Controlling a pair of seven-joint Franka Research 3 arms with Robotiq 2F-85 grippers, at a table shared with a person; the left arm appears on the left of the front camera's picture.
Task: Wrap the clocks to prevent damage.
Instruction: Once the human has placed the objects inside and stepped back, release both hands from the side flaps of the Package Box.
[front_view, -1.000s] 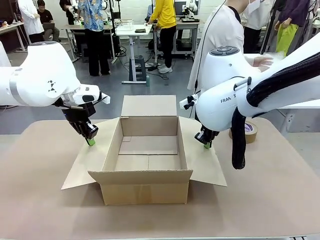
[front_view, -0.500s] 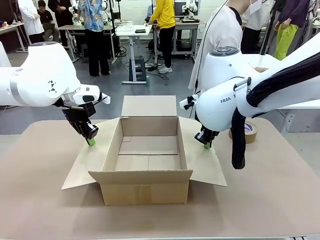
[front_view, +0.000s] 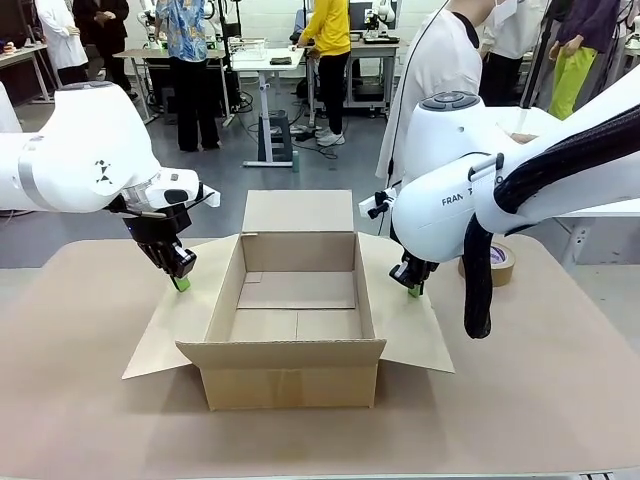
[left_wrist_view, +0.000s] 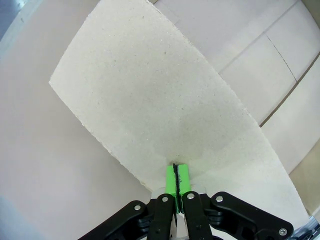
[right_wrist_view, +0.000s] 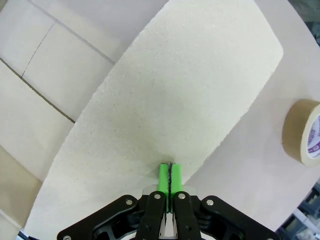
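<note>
The clocks are out of view. An open, empty cardboard box (front_view: 292, 376) stands mid-table with its side flaps spread outward. My left gripper (front_view: 181, 284) is shut, green pads pressed together, its tips resting on the left flap (front_view: 180, 325). The left wrist view shows the same contact, with the gripper (left_wrist_view: 177, 175) on that flap (left_wrist_view: 150, 100). My right gripper (front_view: 413, 292) is also shut, tips down on the right flap (front_view: 412, 335). In the right wrist view the gripper (right_wrist_view: 170, 175) sits near the flap's (right_wrist_view: 190, 85) edge. Neither holds anything.
A roll of brown packing tape (front_view: 500, 263) lies on the table right of the box, also in the right wrist view as the tape (right_wrist_view: 304, 132). A person in white (front_view: 440, 70) stands at the far side, one hand on a white table.
Both arms and the box stay still. The person's hand at the far right has dropped a little onto the white table.
</note>
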